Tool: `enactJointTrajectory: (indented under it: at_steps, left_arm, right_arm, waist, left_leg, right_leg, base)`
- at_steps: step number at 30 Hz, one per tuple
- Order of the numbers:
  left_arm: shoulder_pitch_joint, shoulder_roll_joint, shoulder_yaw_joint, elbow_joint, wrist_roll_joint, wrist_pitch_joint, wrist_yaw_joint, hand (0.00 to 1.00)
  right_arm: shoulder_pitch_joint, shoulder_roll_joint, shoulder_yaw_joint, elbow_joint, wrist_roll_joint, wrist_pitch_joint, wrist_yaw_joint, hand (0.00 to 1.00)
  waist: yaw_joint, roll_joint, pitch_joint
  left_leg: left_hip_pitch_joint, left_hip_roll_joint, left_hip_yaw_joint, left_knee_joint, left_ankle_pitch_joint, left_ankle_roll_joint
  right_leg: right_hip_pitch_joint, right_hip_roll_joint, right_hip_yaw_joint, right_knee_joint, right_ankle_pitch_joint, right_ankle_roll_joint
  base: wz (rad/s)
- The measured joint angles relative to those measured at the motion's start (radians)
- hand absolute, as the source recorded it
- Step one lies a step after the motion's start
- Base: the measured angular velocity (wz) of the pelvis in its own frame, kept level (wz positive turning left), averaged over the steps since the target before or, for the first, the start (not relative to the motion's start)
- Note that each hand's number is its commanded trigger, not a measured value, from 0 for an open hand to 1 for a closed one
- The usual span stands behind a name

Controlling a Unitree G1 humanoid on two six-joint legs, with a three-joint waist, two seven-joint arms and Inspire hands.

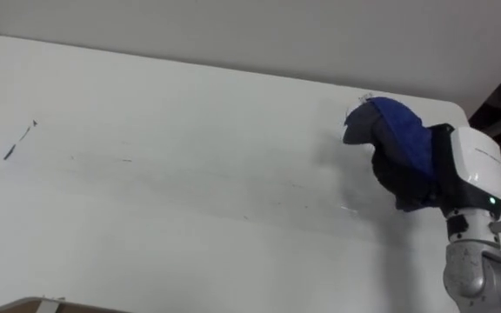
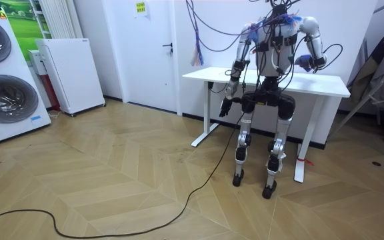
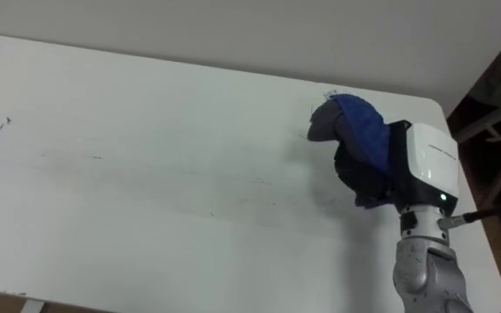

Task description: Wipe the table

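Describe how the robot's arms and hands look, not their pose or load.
The right hand is dark, with a white, rounded box housing at its wrist bearing a small green light and faint grey print. Its forearm below is a silver-grey metal cylinder. In the room view both arms are pale silver with dark joints and cables around the shoulders; the left hand looks dark.

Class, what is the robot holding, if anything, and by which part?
The right hand holds a blue cloth, bunched over its fingers; which part is gripped cannot be told.
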Motion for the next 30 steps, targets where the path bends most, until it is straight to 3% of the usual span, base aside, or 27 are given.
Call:
enactJointTrajectory:
  at_steps: [8,19,22,28,29,30]
  left_arm:
    - [0.000,0.000,0.000,0.000,0.002,-0.001,-0.008,0.00]
    - [0.000,0.002,0.000,0.000,0.001,-0.003,-0.009,0.00]
    - [0.000,0.002,0.002,0.000,-0.001,-0.013,-0.009,0.00]
    - [0.013,0.008,0.040,-0.001,0.000,-0.033,-0.007,0.00]
    - [0.021,0.011,0.049,-0.002,0.000,-0.040,-0.007,0.00]
    - [0.024,0.012,0.057,-0.003,0.000,-0.042,-0.007,0.00]
  right_arm:
    - [0.052,0.000,0.000,0.003,-0.030,0.000,0.000,0.00]
    - [0.054,-0.006,-0.002,0.004,-0.042,-0.006,0.000,0.00]
    - [0.054,-0.031,-0.020,0.010,-0.038,-0.020,0.002,0.00]
    - [0.056,-0.042,-0.104,0.073,-0.038,-0.047,0.000,0.00]
    - [0.057,-0.042,-0.113,0.086,-0.038,-0.047,0.000,0.05]
    - [0.061,-0.042,-0.116,0.089,-0.038,-0.046,0.000,0.32]
  waist:
    - [0.002,0.000,0.0025]
    - [-0.001,0.002,0.0061]
    - [-0.001,0.000,0.0071]
    - [-0.001,-0.011,0.0105]
    - [-0.003,-0.012,0.0099]
    - [-0.005,-0.013,0.0094]
  left_leg:
    - [-0.002,0.000,0.001,0.001,0.000,0.000]
    - [-0.002,0.000,0.002,0.001,0.000,0.000]
    - [-0.002,0.000,0.002,0.000,0.000,0.000]
    - [0.003,0.000,0.001,0.000,0.000,0.000]
    - [0.003,0.000,0.001,0.000,0.000,0.000]
    - [0.003,0.000,0.001,0.000,0.000,0.000]
  right_leg:
    - [-0.001,0.000,0.002,0.002,0.000,0.000]
    - [-0.002,0.000,-0.001,0.001,0.000,0.000]
    - [-0.002,0.000,-0.002,0.001,0.000,0.000]
    - [-0.003,0.000,0.001,-0.002,0.000,0.000]
    - [-0.003,0.000,0.001,-0.002,0.000,0.000]
    - [-0.003,0.000,0.001,-0.002,0.000,0.000]
  base:
    - [0.00]
    - [0.00]
    - [0.00]
    - [0.00]
    - [0.00]
    - [0.00]
